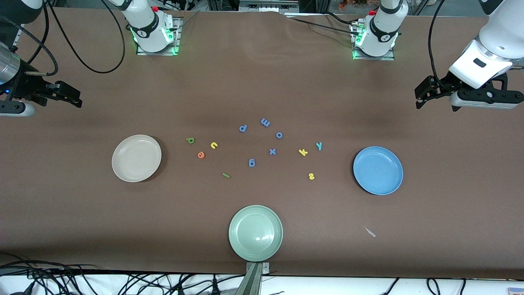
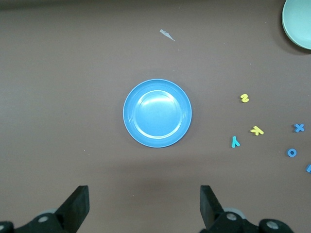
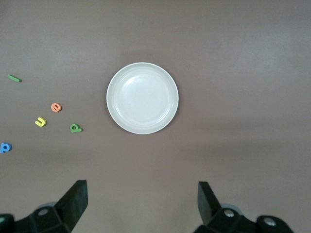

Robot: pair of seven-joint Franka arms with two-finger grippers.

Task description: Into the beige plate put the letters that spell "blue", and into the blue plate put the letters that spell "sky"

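The empty beige plate (image 1: 136,158) (image 3: 142,98) lies toward the right arm's end of the table. Beside it are green b (image 1: 190,140), yellow u (image 1: 214,145), orange e (image 1: 201,155) and green l (image 1: 226,175). The empty blue plate (image 1: 378,170) (image 2: 157,113) lies toward the left arm's end, with yellow k (image 1: 303,152), teal y (image 1: 319,146) and yellow s (image 1: 311,176) beside it. My right gripper (image 1: 73,96) (image 3: 142,201) hangs open, high over bare table by the beige plate. My left gripper (image 1: 421,96) (image 2: 144,204) hangs open, high by the blue plate. Both hold nothing.
A pale green plate (image 1: 255,232) sits at the table edge nearest the front camera. Several blue-purple letters (image 1: 272,151) lie scattered mid-table between the two letter groups. A small pale scrap (image 1: 370,232) lies nearer the camera than the blue plate.
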